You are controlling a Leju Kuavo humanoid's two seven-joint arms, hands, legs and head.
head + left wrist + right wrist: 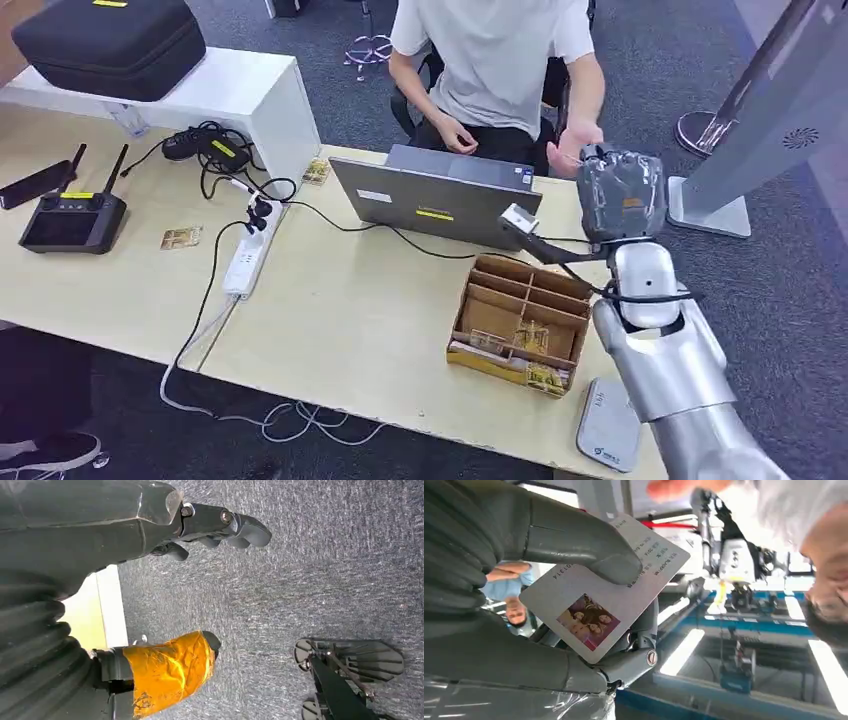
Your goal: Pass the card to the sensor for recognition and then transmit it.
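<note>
Right hand pinches the card between thumb and fingers, raised toward a person's hand; left hand hangs empty, fingers loosely curled

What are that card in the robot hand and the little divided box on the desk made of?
The card, pinched in the right robot hand, looks like stiff plastic or laminated card: flat, smooth white face, crisp printed text and a photo. The divided box looks like thin wood or brown board: matte tan, straight slotted partitions. The desk under it seems pale wood-look laminate.
</note>
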